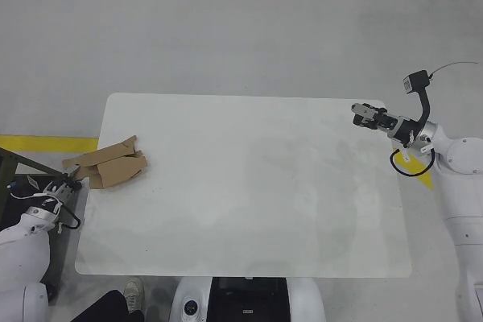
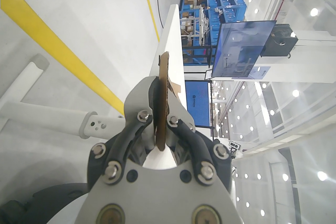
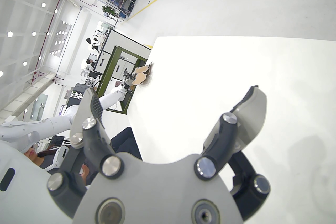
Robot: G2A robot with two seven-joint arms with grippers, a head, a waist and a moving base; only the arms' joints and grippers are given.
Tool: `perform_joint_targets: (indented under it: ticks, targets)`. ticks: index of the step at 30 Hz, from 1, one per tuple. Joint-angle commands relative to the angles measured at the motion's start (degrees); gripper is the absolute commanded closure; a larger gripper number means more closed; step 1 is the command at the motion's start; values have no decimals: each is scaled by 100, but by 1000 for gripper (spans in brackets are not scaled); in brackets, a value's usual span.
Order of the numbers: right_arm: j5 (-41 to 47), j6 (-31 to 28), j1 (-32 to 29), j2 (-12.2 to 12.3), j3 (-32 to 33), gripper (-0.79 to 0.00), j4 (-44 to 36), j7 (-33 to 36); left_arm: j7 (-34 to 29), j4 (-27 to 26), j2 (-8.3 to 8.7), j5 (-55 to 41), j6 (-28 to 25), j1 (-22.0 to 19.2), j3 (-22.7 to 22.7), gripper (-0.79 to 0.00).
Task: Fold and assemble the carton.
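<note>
Cardboard carton (image 1: 117,167), pinched at the table's (image 1: 249,209) nine o'clock by the left gripper (image 2: 162,104), should slide centreward toward the wide-spread right gripper (image 3: 170,99).

White shells are covering both arms (image 1: 465,154). The left gripper (image 2: 162,93) and right gripper (image 3: 172,92) are showing grey fingers (image 3: 256,104) on black links (image 3: 220,135), silver screws (image 3: 204,166) glinting; a black cable (image 1: 408,171) is looping by the right wrist.
</note>
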Motion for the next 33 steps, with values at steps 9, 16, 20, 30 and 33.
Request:
perform_joint_targets:
  ticks: [9,16,20,30,33]
  targets:
    - [0,0,0,0,0,-785,0,0,-329,-442,100,-519,-119,-70,-285,0]
    - [0,0,0,0,0,-785,0,0,-333,-1045,137,-587,-115,-244,-278,0]
    - [0,0,0,0,0,-785,0,0,-390,-1268,103,-504,-58,-485,-101,0]
    - [0,0,0,0,0,-785,0,0,-530,-1472,-91,-160,82,-1355,620,0]
    - [0,0,0,0,0,-785,0,0,-560,-1479,-177,45,112,-1663,916,0]
